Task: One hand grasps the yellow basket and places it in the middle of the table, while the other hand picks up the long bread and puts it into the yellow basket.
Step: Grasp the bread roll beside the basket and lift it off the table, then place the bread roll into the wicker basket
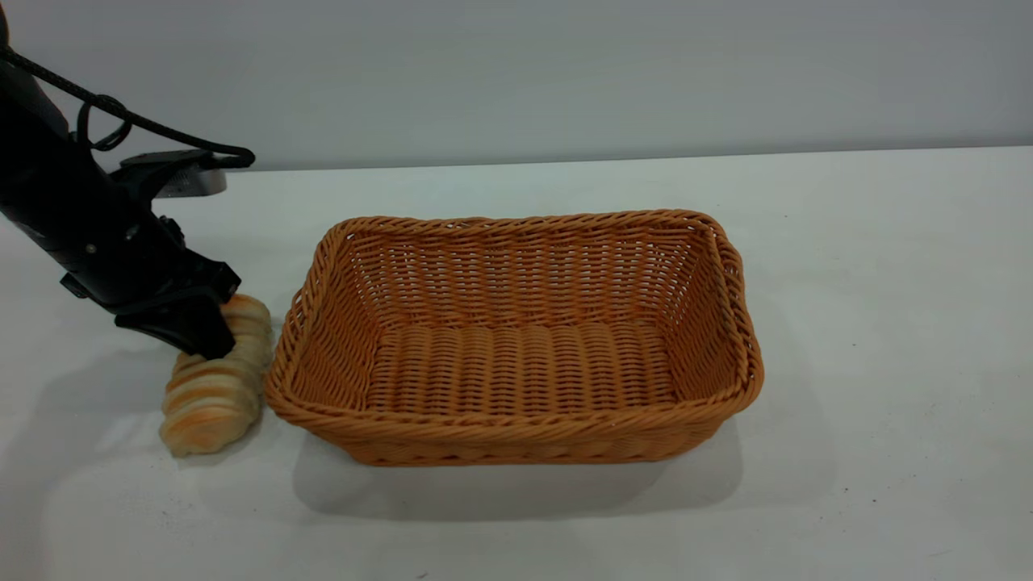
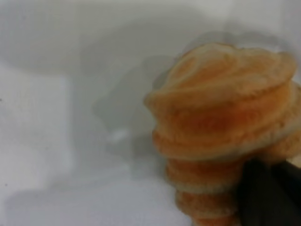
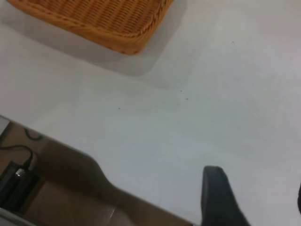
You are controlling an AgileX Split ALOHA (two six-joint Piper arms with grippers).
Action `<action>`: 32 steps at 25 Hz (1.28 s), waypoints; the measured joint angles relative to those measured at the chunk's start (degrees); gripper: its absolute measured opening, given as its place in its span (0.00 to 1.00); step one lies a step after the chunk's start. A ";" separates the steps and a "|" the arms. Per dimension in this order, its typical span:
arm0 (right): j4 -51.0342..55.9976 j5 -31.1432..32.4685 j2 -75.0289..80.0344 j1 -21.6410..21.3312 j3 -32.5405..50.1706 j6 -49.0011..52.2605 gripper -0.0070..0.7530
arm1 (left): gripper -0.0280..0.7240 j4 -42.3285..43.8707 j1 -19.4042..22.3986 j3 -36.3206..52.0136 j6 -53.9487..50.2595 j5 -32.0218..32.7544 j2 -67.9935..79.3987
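Note:
The yellow basket [image 1: 516, 339] stands on the white table [image 1: 888, 323] near its middle, and nothing lies inside it. The long bread [image 1: 216, 379] lies on the table just left of the basket, close to its left rim. My left gripper [image 1: 206, 343] reaches down onto the middle of the loaf and is shut on it. In the left wrist view the ridged bread [image 2: 221, 117] fills most of the frame's right half and the dark fingertips [image 2: 270, 197] press against it. My right gripper [image 3: 256, 202] is open and empty, out of the exterior view, with a corner of the basket [image 3: 108, 23] farther off.
In the right wrist view the table's edge [image 3: 94, 160] shows close to my right gripper, with brown floor and a black cable box [image 3: 16, 181] beyond it. A grey wall rises behind the table.

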 joint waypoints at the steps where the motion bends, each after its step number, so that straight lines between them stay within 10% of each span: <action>1: 0.00 0.00 0.00 0.00 0.00 0.00 0.51 | 0.06 0.08 0.00 0.00 -0.03 0.00 -0.17; 14: 0.00 0.64 0.00 0.00 0.55 0.00 0.51 | 0.04 0.62 -0.91 0.24 2.10 3.85 -17.59; 32: -0.26 1.17 -6.29 0.00 0.62 1.83 0.41 | 0.04 3.94 -21.03 -13.51 9.96 22.37 -13.40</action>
